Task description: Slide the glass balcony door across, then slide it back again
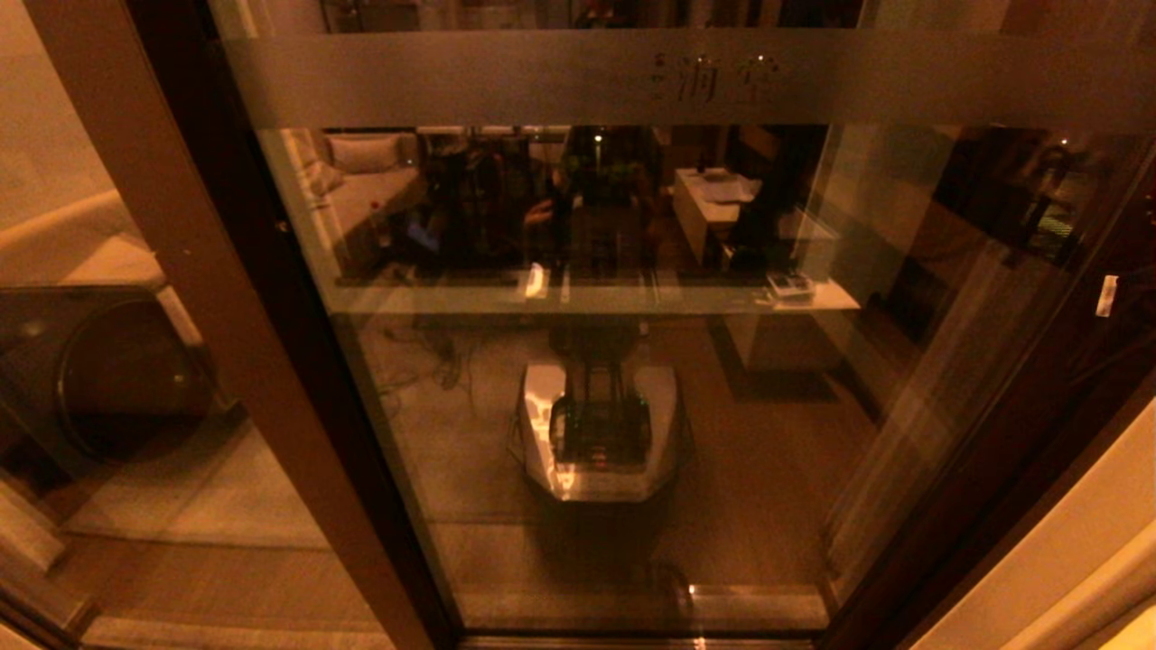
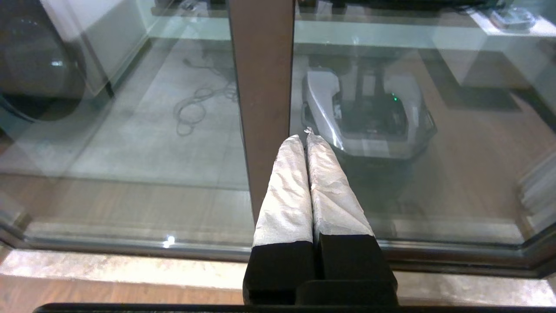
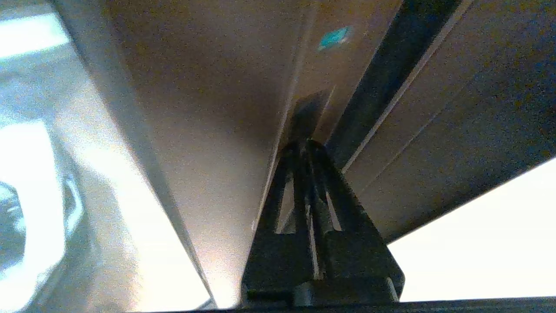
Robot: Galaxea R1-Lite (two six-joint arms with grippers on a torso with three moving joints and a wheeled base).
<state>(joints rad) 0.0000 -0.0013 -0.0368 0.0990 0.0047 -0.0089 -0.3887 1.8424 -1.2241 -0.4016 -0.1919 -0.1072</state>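
Fills most of the head frame: glass balcony door (image 1: pixel 632 361), clear pane in a dark brown frame, frosted band (image 1: pixel 542 77) with faint characters running across the top of the frame. Left stile (image 1: pixel 190 271) slants from upper left down to lower centre; dark right-hand frame edge (image 1: pixel 1020 433) slants down the right side. Mirrored in the pane at centre: the robot's own pale base (image 1: pixel 601 424). Dim round-fronted appliance (image 1: pixel 99 370) at far left behind the neighbouring glass. No arm visible in the head frame. In the left wrist frame, left claw (image 2: pixel 306 137) at lower centre, pale-wrapped fingers (image 2: pixel 286 191) pressed together, holding nothing, pointing at the brown stile (image 2: pixel 263 87) without clear contact. In the right wrist frame, right claw (image 3: pixel 306 145) at centre, dark fingers squeezed together, tips close against a brown frame surface (image 3: pixel 217 108); contact impossible to tell.
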